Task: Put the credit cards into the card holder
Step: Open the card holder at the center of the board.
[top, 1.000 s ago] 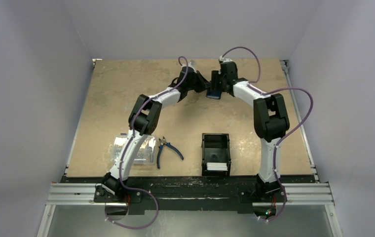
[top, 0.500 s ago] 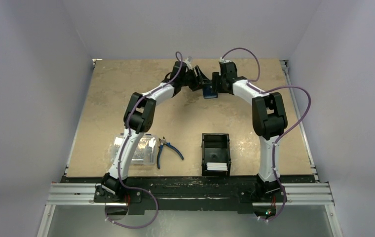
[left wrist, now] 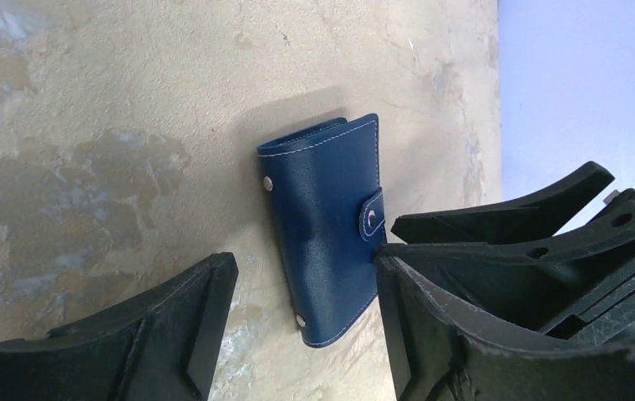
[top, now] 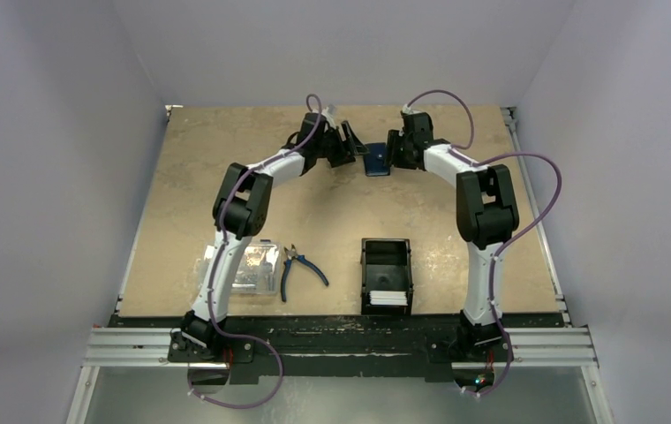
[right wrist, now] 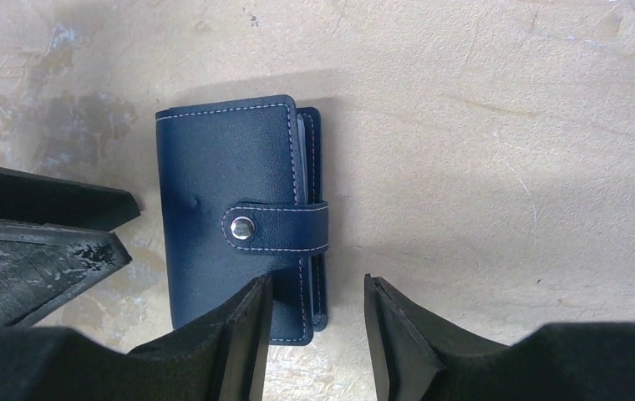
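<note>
The card holder (top: pixel 376 165) is a navy blue wallet, folded and snapped shut, lying flat on the table at the far middle. In the left wrist view the card holder (left wrist: pixel 324 224) lies just ahead of my left gripper (left wrist: pixel 306 334), which is open and empty. My right gripper (right wrist: pixel 318 334) is open too. One finger hangs over the card holder (right wrist: pixel 226 209) and the other stands past its strap edge. In the top view the left gripper (top: pixel 350 147) and right gripper (top: pixel 391 152) flank the wallet. White credit cards (top: pixel 388 298) lie in a black tray.
The black open tray (top: pixel 387 261) stands near the front middle. Blue-handled pliers (top: pixel 302 268) lie to its left, beside a clear plastic box (top: pixel 252 269) partly under the left arm. A metal rail (top: pixel 341 344) runs along the near edge.
My left gripper has opened and drawn back to the left, away from the wallet. The right gripper has shifted slightly right and its jaws have narrowed a little. The wallet now lies flat between them.
</note>
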You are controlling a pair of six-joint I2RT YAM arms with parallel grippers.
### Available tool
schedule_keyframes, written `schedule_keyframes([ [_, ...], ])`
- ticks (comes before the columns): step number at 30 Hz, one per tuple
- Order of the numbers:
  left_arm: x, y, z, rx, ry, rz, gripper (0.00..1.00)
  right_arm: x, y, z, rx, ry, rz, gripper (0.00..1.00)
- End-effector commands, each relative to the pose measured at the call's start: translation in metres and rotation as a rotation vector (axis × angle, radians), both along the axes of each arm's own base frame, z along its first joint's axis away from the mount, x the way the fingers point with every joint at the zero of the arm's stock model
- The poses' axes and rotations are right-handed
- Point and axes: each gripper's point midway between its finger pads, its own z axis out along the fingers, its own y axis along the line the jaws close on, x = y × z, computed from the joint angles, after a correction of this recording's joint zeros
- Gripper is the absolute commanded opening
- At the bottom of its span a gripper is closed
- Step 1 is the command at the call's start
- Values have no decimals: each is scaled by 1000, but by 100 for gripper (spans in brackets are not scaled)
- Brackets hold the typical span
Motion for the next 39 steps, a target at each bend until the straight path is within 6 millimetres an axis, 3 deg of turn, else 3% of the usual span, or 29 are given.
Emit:
schedule_keyframes([
  [1,2,6,-24,19,57,16,67,-13,-3,0,16,23,-4,50],
  [2,0,-3,-24,2,57,-4,66,-14,-3,0,15,26,-4,49],
  [4,-6,-16,-42,2,90,-27,61,-14,-4,3,10,22,-5,49],
  [9,-14,-32,-65,-18,140,-31,44,-13,-9,20,-15,-5,-5,51],
  [18,-23,-63,-58,-136,145,-65,24,1,-22,44,-112,-73,-44,56],
  [29,-25,-66,-60,-127,152,-38,21,-2,-22,31,-222,-49,-107,54],
  [39,-28,-60,-62,-69,141,-43,23,-14,-30,3,-201,35,-217,27],
])
